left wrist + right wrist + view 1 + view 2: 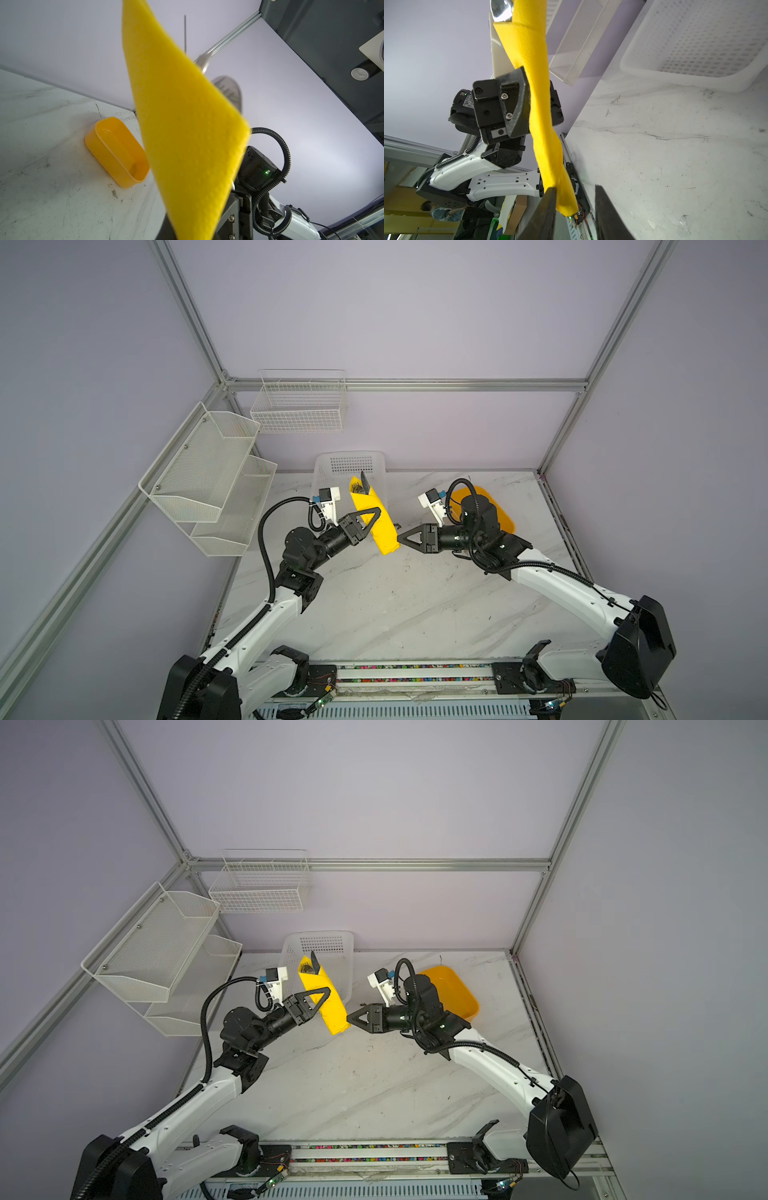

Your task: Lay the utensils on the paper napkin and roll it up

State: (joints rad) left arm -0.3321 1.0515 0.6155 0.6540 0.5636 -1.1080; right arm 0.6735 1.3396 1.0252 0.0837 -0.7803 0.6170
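Tilting, the paper napkin (385, 536) sits clamped mid-length — in the left claw (376, 517).

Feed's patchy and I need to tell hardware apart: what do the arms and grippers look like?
White shells, black joints on left arm and right arm, black ribbed cable conduit alongside. Matte black left gripper and right gripper, triangular open-frame fingers, white camera mount behind each.

paper napkin (542, 116): matt dimpled paper | utensils (501, 9): shiny metal | tub (104, 160): glossy plastic (smooth) | tabletop (415, 605): marbled, scuffed
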